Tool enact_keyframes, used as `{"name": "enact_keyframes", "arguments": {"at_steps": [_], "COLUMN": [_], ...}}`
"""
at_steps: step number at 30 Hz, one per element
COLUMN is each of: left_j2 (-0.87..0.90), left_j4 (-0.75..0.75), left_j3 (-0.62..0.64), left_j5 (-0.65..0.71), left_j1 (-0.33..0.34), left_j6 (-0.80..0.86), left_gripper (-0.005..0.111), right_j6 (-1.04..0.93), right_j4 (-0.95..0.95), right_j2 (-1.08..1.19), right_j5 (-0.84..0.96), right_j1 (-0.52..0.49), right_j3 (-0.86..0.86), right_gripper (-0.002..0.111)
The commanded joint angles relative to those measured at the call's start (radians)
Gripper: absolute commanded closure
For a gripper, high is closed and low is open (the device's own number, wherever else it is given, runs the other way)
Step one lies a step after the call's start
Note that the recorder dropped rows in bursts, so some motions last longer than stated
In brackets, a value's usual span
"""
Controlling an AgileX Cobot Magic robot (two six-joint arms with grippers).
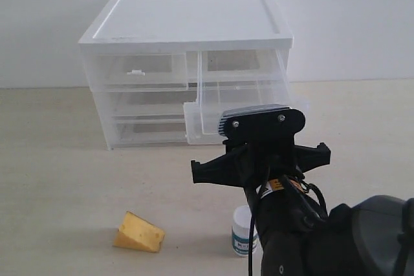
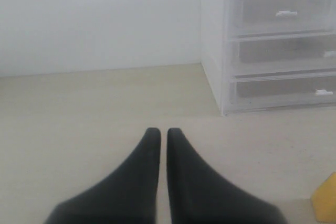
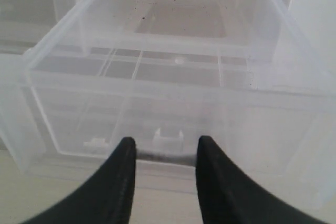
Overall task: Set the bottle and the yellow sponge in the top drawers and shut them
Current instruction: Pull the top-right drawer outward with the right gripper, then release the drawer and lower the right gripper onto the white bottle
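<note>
Nearest, the bottle [image 1: 244, 229] and the yellow sponge [image 1: 138, 232] sit on the table well in front of the cabinet [image 1: 187, 21], neither yet stowed. The left gripper [image 2: 159, 132] hangs off the cabinet's front left, fingers almost together, empty. The right gripper [image 3: 164, 145], fingers closed on the handle, faces the cabinet's right top drawer [image 1: 207, 121], which is pulled out and empty. The left top drawer [image 1: 139, 72] is closed. I judge only one opening is done; both loadings and both closings remain.

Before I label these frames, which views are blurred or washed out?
Exterior view: evenly lit, soft, no glare. Left wrist view: left pincer blurred, wall washed out. Right wrist view: hazy through the clear plastic of the open top drawer.
</note>
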Motion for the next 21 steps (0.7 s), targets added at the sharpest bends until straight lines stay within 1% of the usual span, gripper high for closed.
{"name": "enact_keyframes", "arguments": {"at_steps": [1,3,5,8,13,14,15,19,20,21], "left_j2": [-0.003,-0.003,-0.003,-0.003,-0.003,-0.003,-0.003,-0.003,-0.003,-0.003], "left_j4": [-0.001,-0.001,-0.001,-0.001,-0.001,-0.001,-0.001,-0.001,-0.001,-0.001], "left_j3": [0.003,0.003,0.003,0.003,0.003,0.003,0.003,0.003,0.003,0.003], "left_j5": [-0.007,-0.007,-0.007,-0.007,-0.007,-0.007,-0.007,-0.007,-0.007,-0.007], "left_j1": [0.002,0.002,0.002,0.002,0.002,0.002,0.002,0.002,0.002,0.002], "left_j6": [-0.003,-0.003,-0.003,-0.003,-0.003,-0.003,-0.003,-0.003,-0.003,-0.003], "left_gripper": [0.103,0.103,0.103,0.103,0.103,0.103,0.103,0.103,0.103,0.103], "right_j6": [-0.003,-0.014,-0.05,-0.092,-0.253,-0.319,-0.366,-0.444,-0.473,-0.489], "right_j4": [0.01,0.029,0.058,0.081,0.222,0.236,0.245,0.249,0.26,0.269], "right_j2": [-0.004,-0.011,-0.032,-0.087,-0.208,-0.251,-0.276,-0.338,-0.37,-0.388], "right_j5": [0.089,0.113,0.128,0.113,0.153,0.226,0.295,0.412,0.443,0.459], "right_j1": [0.009,0.009,0.022,0.074,0.164,0.172,0.17,0.17,0.17,0.17], "right_j3": [0.009,0.009,0.012,0.047,0.119,0.129,0.128,0.128,0.128,0.128], "right_gripper": [0.061,0.056,0.054,0.054,0.054,0.058,0.066,0.096,0.108,0.108]}}
